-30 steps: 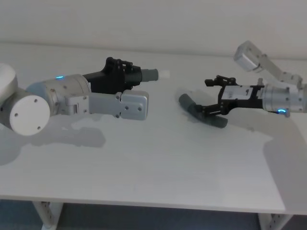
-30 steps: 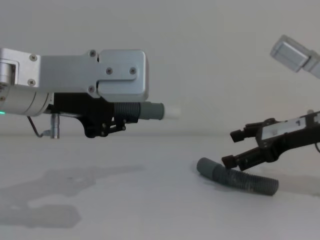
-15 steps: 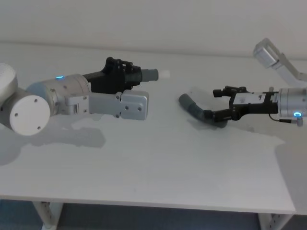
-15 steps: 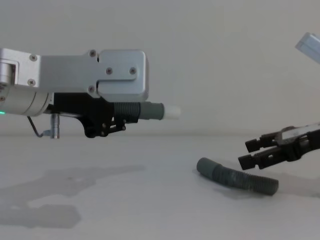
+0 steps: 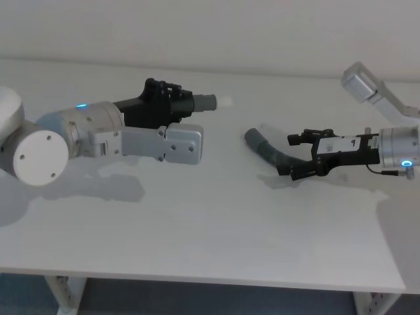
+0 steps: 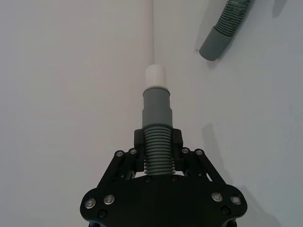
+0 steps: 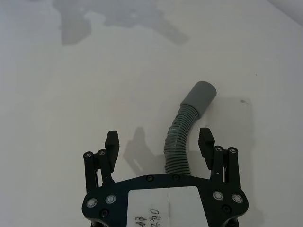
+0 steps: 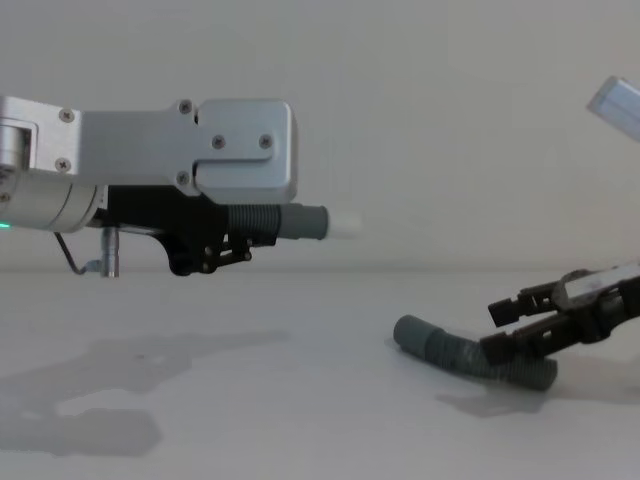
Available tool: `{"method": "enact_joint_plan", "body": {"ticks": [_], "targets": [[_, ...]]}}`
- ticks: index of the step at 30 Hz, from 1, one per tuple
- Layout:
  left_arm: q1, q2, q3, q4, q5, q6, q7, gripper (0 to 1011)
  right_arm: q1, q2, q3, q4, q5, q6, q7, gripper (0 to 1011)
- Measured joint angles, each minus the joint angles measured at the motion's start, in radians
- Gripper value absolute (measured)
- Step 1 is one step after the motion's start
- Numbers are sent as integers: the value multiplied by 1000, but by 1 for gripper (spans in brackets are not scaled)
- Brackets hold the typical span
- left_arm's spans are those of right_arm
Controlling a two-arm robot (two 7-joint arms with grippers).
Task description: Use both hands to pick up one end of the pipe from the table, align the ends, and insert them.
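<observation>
**One hose piece held aloft, the other on the table between open fingers**

The left gripper (image 6: 158, 156) is clamped on the ribbed part of the short hose piece (image 6: 156, 123), holding it level above the table (image 5: 210, 223) — its smooth grey collar (image 5: 206, 101) and small white tip (image 6: 155, 77) point out toward the robot's right. In the chest view this piece hangs well clear of the surface, with the arm's shadow below it.

The long hose piece (image 5: 269, 151) lies flat on the table on the robot's right side, its wider grey cuff (image 7: 200, 96) facing toward the short piece but well apart from it. The right gripper (image 7: 159, 144) is low over it with its fingers (image 7: 111, 144) spread — one on each side of the ribbed hose, neither pressing it.

No containers are involved here.
</observation>
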Motion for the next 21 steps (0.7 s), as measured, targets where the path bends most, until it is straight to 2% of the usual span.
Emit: {"method": "enact_joint_plan", "body": {"ticks": [10,21], "targets": [[0,0,0,0,0,0,0,320,4,-8,-49,1,-78,-71,-79,1001],[0,0,0,0,0,0,0,320,13,-26,-74,31,-116,-132,-137,1001]]}}
